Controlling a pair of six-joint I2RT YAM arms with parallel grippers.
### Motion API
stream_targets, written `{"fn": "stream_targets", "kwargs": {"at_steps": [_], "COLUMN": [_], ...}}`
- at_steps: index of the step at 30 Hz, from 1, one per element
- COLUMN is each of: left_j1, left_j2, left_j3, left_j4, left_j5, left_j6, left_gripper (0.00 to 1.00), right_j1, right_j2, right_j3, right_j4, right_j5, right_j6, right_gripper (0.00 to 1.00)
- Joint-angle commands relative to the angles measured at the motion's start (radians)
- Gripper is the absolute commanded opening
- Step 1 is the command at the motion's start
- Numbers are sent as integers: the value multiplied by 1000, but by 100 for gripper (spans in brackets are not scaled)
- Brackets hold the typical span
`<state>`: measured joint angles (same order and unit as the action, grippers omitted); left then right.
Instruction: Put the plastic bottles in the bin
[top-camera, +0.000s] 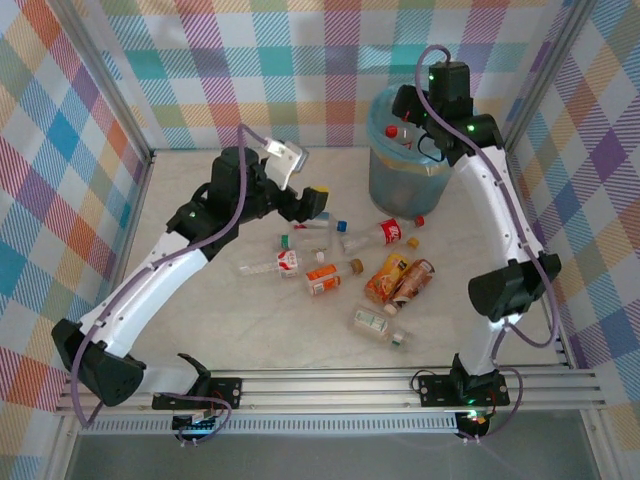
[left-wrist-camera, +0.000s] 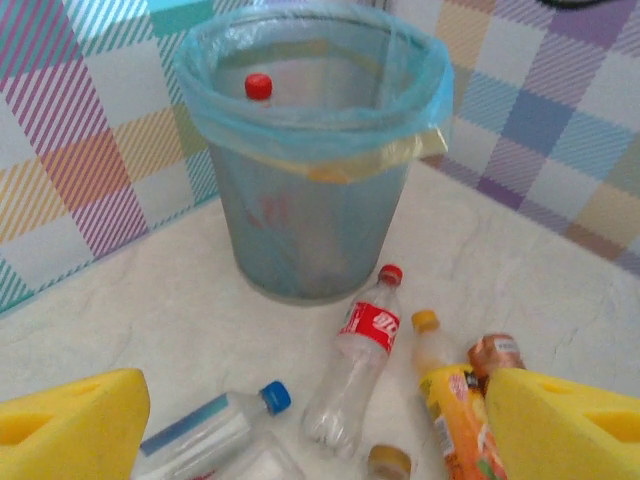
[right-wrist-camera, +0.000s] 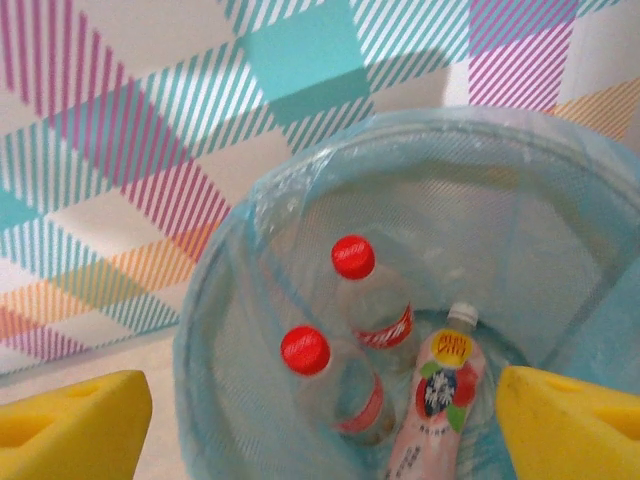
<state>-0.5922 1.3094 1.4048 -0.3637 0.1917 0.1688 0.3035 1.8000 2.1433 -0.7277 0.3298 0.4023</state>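
Plaid walls (top-camera: 300, 60) frame a pale table (top-camera: 250, 320) strewn with small plastic bottles (top-camera: 385, 235); three more (two red-capped) lie in the round grey-blue bag-lined bin (top-camera: 400, 185). Right gripper (right-wrist-camera: 320, 420) above it and left gripper (left-wrist-camera: 315, 425) over the table both gape empty.

— What encloses the space?
— Cloth walls (top-camera: 300, 60) on three sides, checked in pink, teal, orange, purple and white. They hang behind slanting aluminium posts (top-camera: 100, 80).
— And underneath?
— A pale, faintly marbled bench (top-camera: 230, 325), with ribbed metal rails (top-camera: 330, 385) running along its near edge.
— The light?
— Bright and even; the shadows on the bench are soft and short.
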Motion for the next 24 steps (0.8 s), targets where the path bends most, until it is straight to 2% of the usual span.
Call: {"fn": "stream_targets", "kwargs": {"at_steps": [1, 10, 16, 24], "left_j1": [12, 87, 200, 288], "left_j2": [-70, -179, -202, -136], "left_j3": [-50, -182, -292, -397], "left_j4": [-95, -295, -287, -272], "left_j5": [-11, 15, 119, 261], "left_j6": [100, 278, 379, 566], "left_gripper": [87, 88, 88, 92], "right_j1": [45, 221, 337, 436], "right_j2": [-98, -341, -466, -552], "right_j3": [-79, -425, -661, -833], "right_j4": [39, 98, 162, 172], "right_j5": [-91, -299, -450, -512], "right_j6": [-42, -114, -79, -31], "right_gripper": [86, 83, 81, 81]}}
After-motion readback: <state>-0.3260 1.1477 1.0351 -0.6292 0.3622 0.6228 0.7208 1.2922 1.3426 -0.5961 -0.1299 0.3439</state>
